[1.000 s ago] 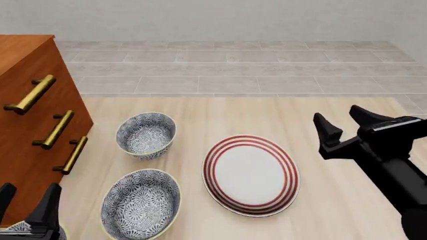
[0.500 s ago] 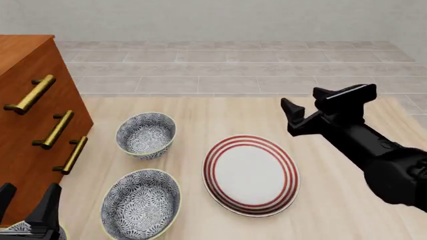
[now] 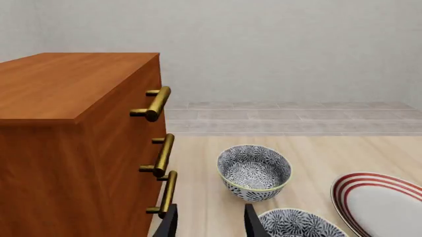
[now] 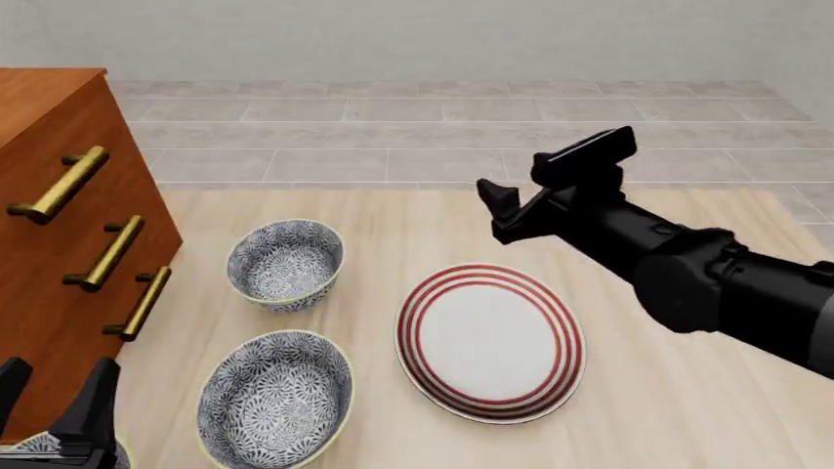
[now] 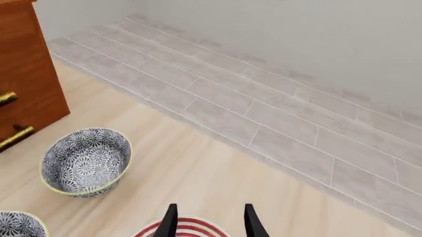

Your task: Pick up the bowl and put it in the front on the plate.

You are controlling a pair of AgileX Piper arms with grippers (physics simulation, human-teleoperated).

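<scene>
arms first: the right arm enters from the right edge of the front view and stretches up and left across the frame, ending with the right gripper (image 4: 521, 200) in the upper middle, above the far rim of the plate (image 4: 491, 342). its fingers are spread apart with nothing between them; in the right wrist view the two tips (image 5: 209, 221) frame bare table and a sliver of the plate's red rings (image 5: 188, 229). the left gripper (image 4: 53, 405) sits in the bottom left corner of the front view, low beside the wooden drawer chest (image 4: 65, 244), its fingers parted and empty too.

the bowl (image 4: 285, 264) stands upright on the table, left of centre, just right of the chest and apart from the plate. a second patterned bowl (image 4: 275, 399) lies below it in the frame, near the plate's left edge. the plate holds nothing. the left wrist view shows the bowl (image 3: 254, 172) beyond the fingertips (image 3: 249, 222).
</scene>
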